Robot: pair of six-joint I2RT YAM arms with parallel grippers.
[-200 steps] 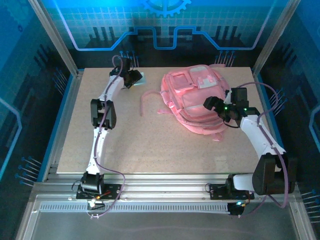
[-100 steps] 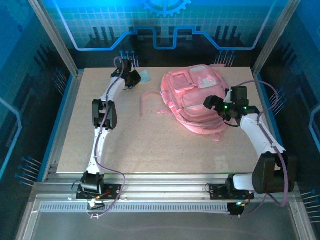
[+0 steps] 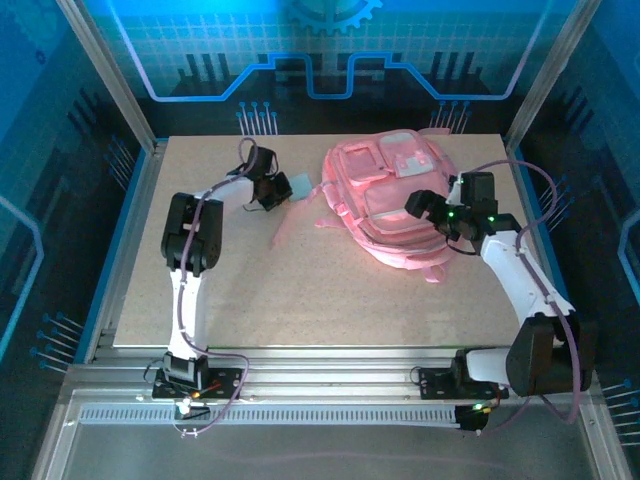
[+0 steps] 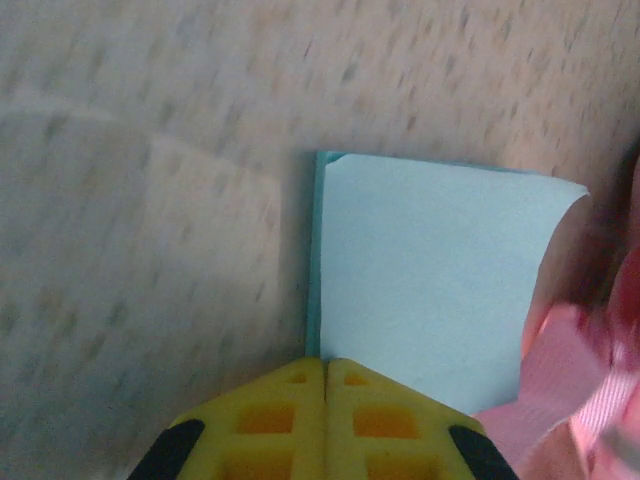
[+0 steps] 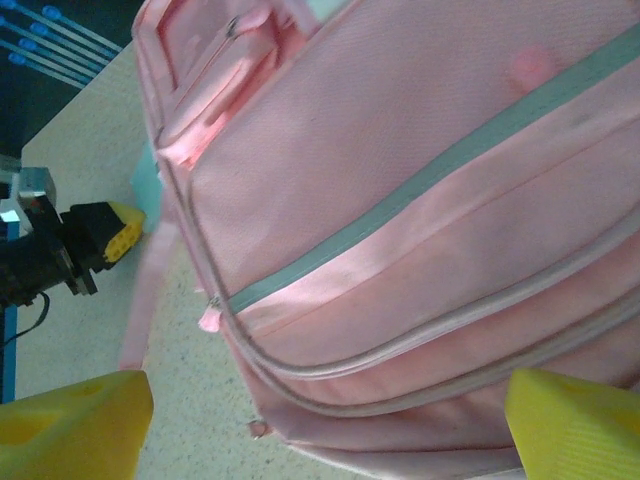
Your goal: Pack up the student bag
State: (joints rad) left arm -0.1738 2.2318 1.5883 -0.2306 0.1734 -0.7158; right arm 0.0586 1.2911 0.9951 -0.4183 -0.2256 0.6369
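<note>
The right gripper hovers, fingers wide, over the student bag, which lies just right of centre, toward the back, on the bench with its zips apparently closed. Beyond, the left gripper pinches a pale blue pad beside the bag's strap. Packing seems barely begun, with the pad not yet inside.

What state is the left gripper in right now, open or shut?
Shut. The left gripper has its yellow jaws pressed together on the edge of a pale blue pad.
</note>
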